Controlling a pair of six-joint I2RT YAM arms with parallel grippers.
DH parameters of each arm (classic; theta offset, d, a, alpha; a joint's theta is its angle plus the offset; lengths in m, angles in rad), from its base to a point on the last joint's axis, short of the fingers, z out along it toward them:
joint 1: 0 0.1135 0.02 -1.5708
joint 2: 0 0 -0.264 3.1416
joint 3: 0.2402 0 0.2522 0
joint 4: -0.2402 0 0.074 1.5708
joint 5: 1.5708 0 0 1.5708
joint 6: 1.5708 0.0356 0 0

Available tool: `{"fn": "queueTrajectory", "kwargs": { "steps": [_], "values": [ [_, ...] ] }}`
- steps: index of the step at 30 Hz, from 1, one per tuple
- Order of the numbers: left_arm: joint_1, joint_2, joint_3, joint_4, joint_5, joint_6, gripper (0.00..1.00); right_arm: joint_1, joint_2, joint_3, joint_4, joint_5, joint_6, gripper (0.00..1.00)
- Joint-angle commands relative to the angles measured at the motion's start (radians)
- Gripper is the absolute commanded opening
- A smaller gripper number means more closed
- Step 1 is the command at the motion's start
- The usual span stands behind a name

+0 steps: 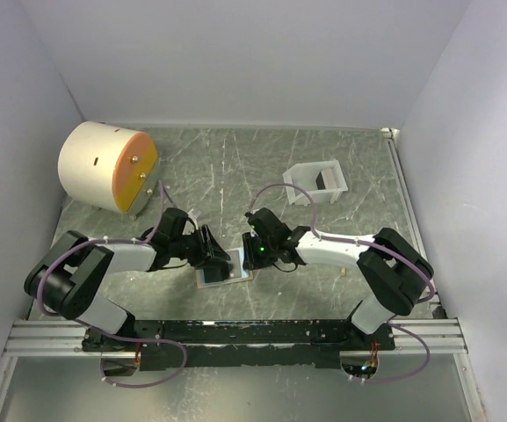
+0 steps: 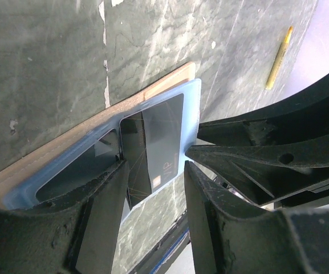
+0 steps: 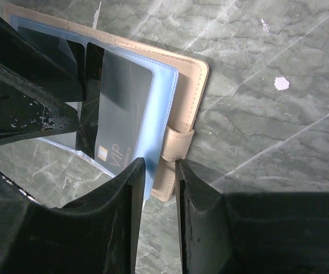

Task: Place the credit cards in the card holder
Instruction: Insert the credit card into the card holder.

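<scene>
The tan card holder lies open on the table between both grippers, pale blue pockets up; its tan edge also shows in the left wrist view and the right wrist view. A dark "VIP" credit card sits partly in one pocket, its inner long edge uncovered. A second dark card lies in the neighbouring pocket. My left gripper is open, its tips either side of the VIP card's end. My right gripper is closed narrowly on the holder's blue pocket edge and snap strap.
A white box-like tray with something dark and flat inside stands at the back right. A big cream cylinder with an orange face lies at the back left. A yellow pen lies on the grey marbled table beyond the holder.
</scene>
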Motion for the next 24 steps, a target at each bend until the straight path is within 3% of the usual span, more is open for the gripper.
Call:
{"fn": "queueTrajectory", "kwargs": {
  "steps": [1, 24],
  "values": [
    [-0.013, 0.030, 0.014, 0.029, -0.015, -0.007, 0.56, -0.002, -0.006, -0.012, 0.029, -0.008, 0.008, 0.27],
    [-0.059, 0.052, 0.011, 0.151, 0.015, -0.104, 0.55, -0.002, -0.009, -0.022, 0.053, -0.012, 0.022, 0.25]
  ]
}}
